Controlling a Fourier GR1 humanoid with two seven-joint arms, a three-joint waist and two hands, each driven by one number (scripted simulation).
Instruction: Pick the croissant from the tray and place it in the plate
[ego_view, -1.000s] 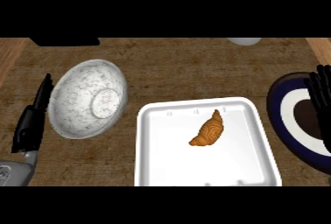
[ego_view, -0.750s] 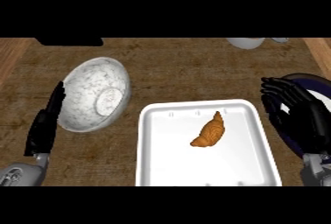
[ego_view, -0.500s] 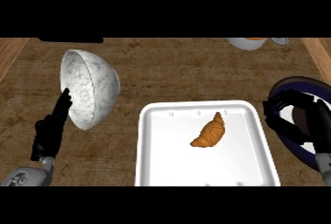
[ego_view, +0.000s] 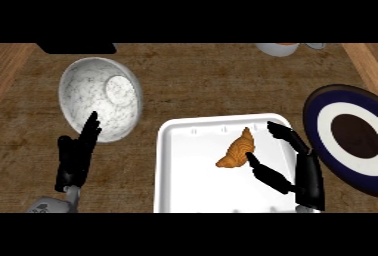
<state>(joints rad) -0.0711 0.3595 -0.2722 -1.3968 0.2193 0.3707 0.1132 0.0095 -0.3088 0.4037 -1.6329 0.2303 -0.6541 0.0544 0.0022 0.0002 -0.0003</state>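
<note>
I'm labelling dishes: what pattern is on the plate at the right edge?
Concentric rings on the plate: dark blue rim, white band, dark brown centre. Head view.

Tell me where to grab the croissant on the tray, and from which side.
Best pinch the croissant across its thick middle, coming from its right, where the open right hand is. It lies flat on the tray, slanting from upper tip to lower left, so its short width suits thumb and fingers.

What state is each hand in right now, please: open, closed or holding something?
Left hand: open, fingers straight, holding nothing.
Right hand: open over the tray, beside the croissant, not yet gripping it.
</note>
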